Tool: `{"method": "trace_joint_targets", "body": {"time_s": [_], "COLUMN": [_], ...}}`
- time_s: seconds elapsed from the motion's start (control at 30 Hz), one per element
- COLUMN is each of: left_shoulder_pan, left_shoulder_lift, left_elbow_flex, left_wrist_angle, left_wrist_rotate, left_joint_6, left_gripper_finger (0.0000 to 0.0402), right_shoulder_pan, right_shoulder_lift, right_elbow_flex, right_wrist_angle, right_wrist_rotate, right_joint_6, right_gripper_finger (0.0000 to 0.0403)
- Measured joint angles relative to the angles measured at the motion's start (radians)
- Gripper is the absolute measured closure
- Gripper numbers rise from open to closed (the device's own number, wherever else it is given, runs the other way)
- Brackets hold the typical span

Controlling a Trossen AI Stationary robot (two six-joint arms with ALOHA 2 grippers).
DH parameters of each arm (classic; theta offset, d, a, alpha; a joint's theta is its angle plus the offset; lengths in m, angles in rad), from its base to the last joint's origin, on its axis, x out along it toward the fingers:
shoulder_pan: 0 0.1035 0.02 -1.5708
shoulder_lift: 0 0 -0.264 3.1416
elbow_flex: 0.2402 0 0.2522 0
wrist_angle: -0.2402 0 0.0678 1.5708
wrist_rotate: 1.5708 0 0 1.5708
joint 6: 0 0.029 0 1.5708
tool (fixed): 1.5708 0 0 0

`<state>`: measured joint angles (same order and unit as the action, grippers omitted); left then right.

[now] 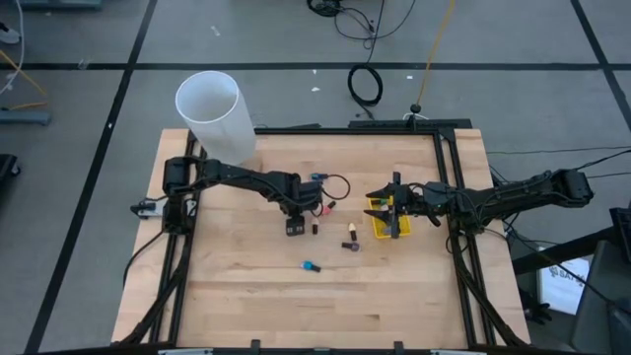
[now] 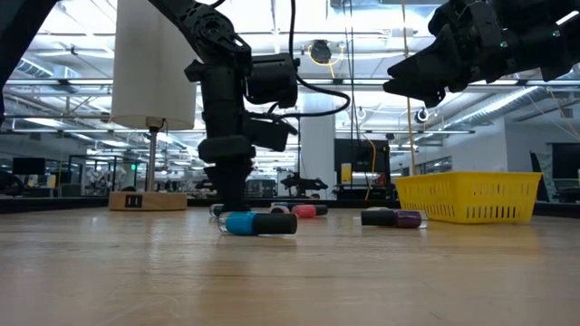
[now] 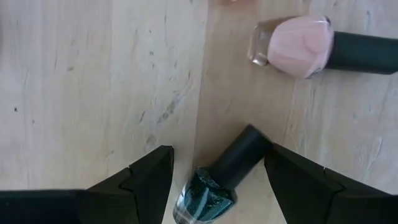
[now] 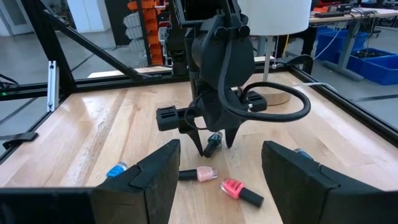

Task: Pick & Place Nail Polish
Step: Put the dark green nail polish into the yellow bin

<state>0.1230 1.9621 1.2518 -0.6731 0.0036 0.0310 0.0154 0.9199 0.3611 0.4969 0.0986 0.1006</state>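
My left gripper is open and low over the table's middle, pointing down. Its fingers stand on either side of a dark teal glitter nail polish bottle that lies on its side; I see no touch. A pale pink bottle lies just beyond it. A red bottle, a blue one and a purple one also lie on the wood. My right gripper is open and empty, raised over the yellow bin.
A big white cylinder stands at the table's far left corner. The yellow bin sits right of centre. A black frame rail runs along the table's right and far edges. Bare wood lies toward the near edge.
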Motion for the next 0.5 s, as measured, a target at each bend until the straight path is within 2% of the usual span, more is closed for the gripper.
{"method": "trace_joint_targets", "body": {"time_s": [0.23, 0.5], "left_shoulder_pan": [0.000, 0.000], "left_shoulder_lift": [0.000, 0.000], "left_elbow_flex": [-0.001, -0.002], "left_wrist_angle": [0.001, 0.012], "left_wrist_rotate": [0.000, 0.000], "left_joint_6": [0.065, 0.071], "left_gripper_finger": [0.0151, 0.0151], "right_shoulder_pan": [0.000, 0.000], "right_shoulder_lift": [0.000, 0.000], "right_elbow_flex": [0.000, 0.000], "right_wrist_angle": [0.000, 0.000], "right_wrist_rotate": [0.000, 0.000], "right_joint_6": [0.000, 0.000], "right_gripper_finger": [0.0188, 0.0188]}}
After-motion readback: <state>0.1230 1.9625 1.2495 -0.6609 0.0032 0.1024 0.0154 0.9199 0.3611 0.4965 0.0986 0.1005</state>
